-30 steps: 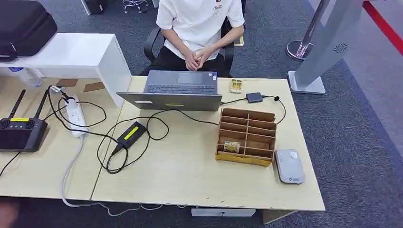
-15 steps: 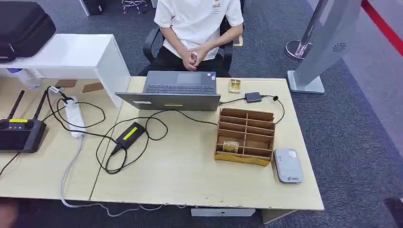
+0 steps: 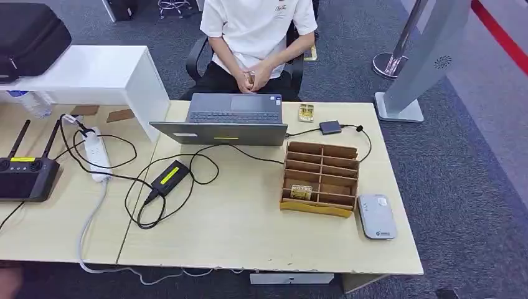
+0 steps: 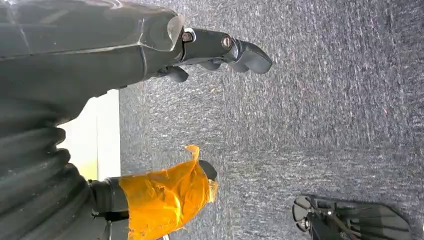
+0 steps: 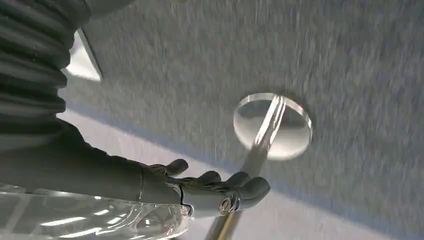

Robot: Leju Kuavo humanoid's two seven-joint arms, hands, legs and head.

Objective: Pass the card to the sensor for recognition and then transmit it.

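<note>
Card (image 3: pixel 302 192): lies in a lower-left compartment of the brown cardboard organizer (image 3: pixel 321 178), which stands toward the right end of the desk (image 3: pixel 249 230), between the laptop (image 3: pixel 231 118) and the desk's front edge. A second small card-like item (image 3: pixel 306 112) lies near the far edge, just right of the laptop.

Sensor (image 3: pixel 376 216): grey flat reader, just beside the organizer's right front corner, close to the desk's right edge.

Left hand (image 4: pixel 210 50): holds nothing, fingers loosely extended and apart, over grey carpet; well apart from the card.

Right hand (image 5: pixel 210 185): holds nothing, fingers gently curved and apart, above carpet and a round metal stand base (image 5: pixel 272 125); well apart from the card.

Person (image 3: pixel 258 31): seated behind the far edge, hands clasped.
</note>
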